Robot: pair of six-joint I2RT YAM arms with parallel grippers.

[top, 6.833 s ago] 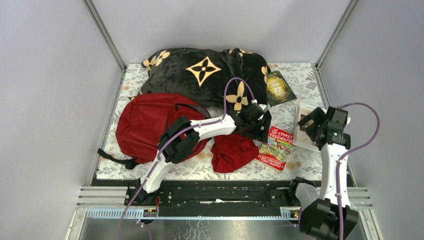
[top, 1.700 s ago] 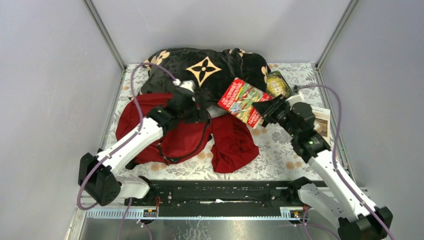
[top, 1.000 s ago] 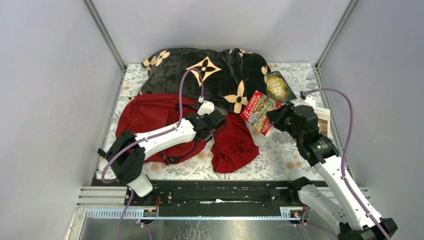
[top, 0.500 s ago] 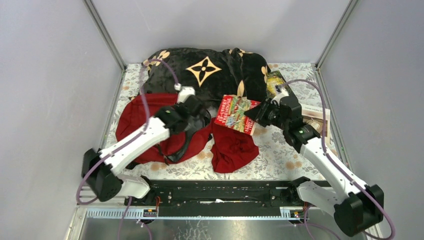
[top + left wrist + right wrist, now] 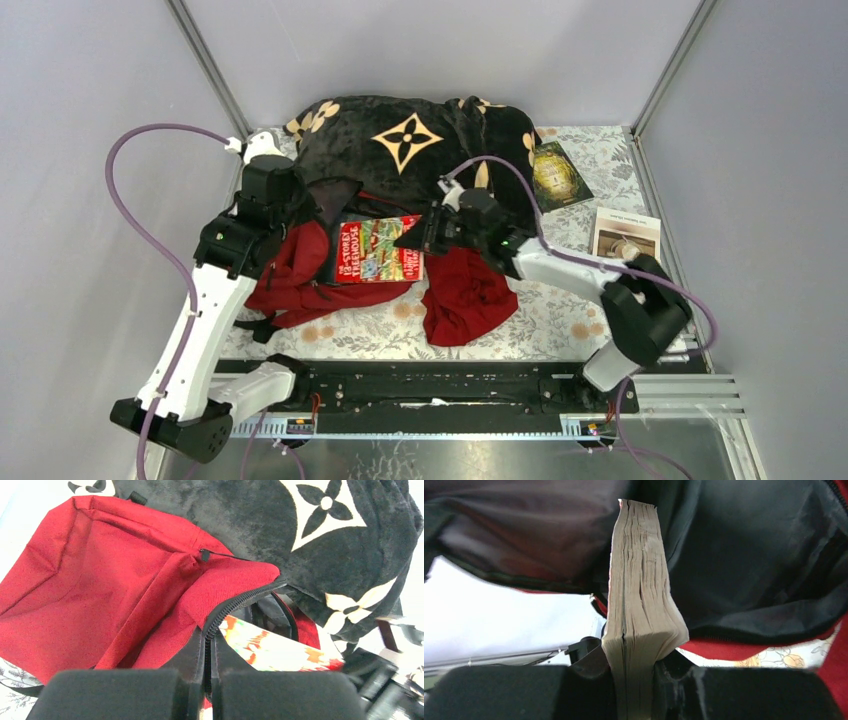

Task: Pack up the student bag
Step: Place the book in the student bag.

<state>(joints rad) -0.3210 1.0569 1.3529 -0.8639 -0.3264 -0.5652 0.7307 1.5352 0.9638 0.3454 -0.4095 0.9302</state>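
Nearest me, at the bottom of the overhead view, both arm bases sit on a black rail [image 5: 430, 385]. Just above it the floral table cover [image 5: 570, 320] begins, and a crumpled dark-red cloth [image 5: 465, 295] lies at lower centre. To its left, centre-left of the frame, lies the student bag [image 5: 285, 275], red, with its main zip open and its dark lining showing. My left gripper [image 5: 206, 689], at the bottom of the left wrist view, is pressed together on the bag's black zipper edge. My right gripper [image 5: 425, 235] reaches in from the right and pinches the right edge of a paperback [image 5: 378, 250]. The book lies flat with its left part in the mouth of the bag. White letters running sideways on its bright cover read "13-STOREY TREEHOUSE". In the right wrist view, its cream page edges rise from between the black fingers [image 5: 514, 692] toward the dark lining. At mid right lies a white booklet [image 5: 625, 235] with a small picture, its print too small for me to read. Farther back, right of centre, is a dark green book [image 5: 558, 175] with a gold design, its lettering also unreadable. Across the top centre, a black plush blanket [image 5: 420, 140] with tan flower motifs touches the bag's far edge.
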